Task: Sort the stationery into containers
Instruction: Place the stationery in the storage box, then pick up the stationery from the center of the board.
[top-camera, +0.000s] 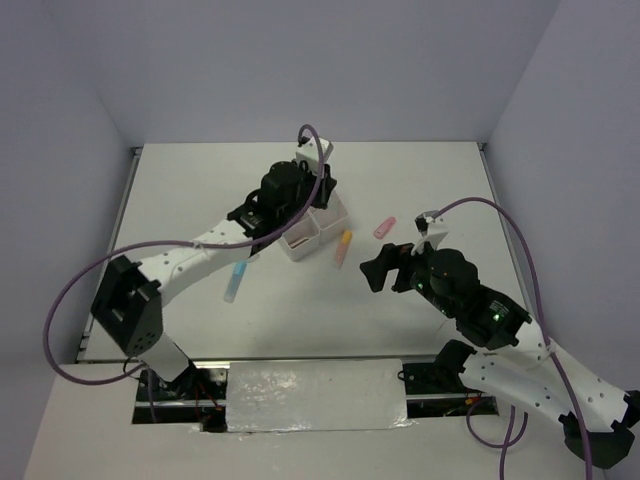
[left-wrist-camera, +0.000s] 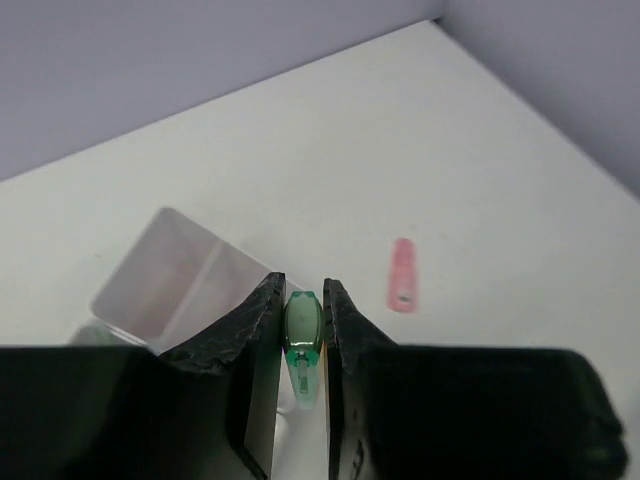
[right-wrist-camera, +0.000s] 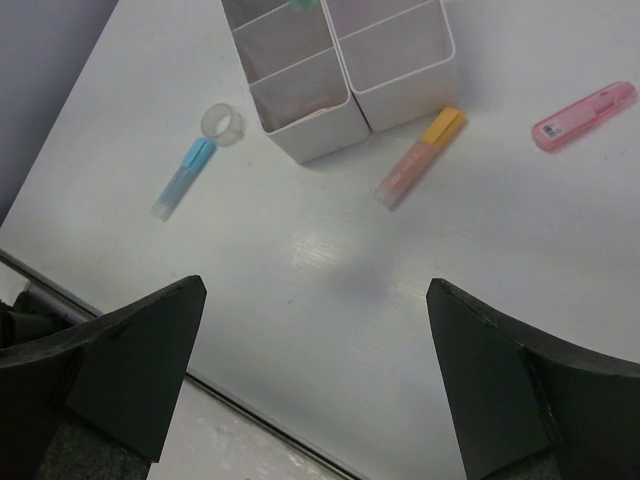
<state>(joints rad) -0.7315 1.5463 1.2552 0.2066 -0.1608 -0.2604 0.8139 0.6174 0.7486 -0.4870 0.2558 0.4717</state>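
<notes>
- Clamping a short translucent green highlighter (left-wrist-camera: 302, 325) between its jaws, the left gripper (left-wrist-camera: 303, 290) hangs over the white square six-compartment plastic organiser (right-wrist-camera: 340, 70).
- Just beside one organiser wall lies an orange-capped pink highlighter (right-wrist-camera: 420, 155); a small clear tape roll (right-wrist-camera: 222, 123) sits near its corner.
- Farther out on the white table (top-camera: 300, 330) lie a blue highlighter (right-wrist-camera: 182, 180) and a flat pink highlighter (right-wrist-camera: 583, 116).
- Over the table, the right gripper (right-wrist-camera: 315, 288) is released: jaws wide, holding nothing.
</notes>
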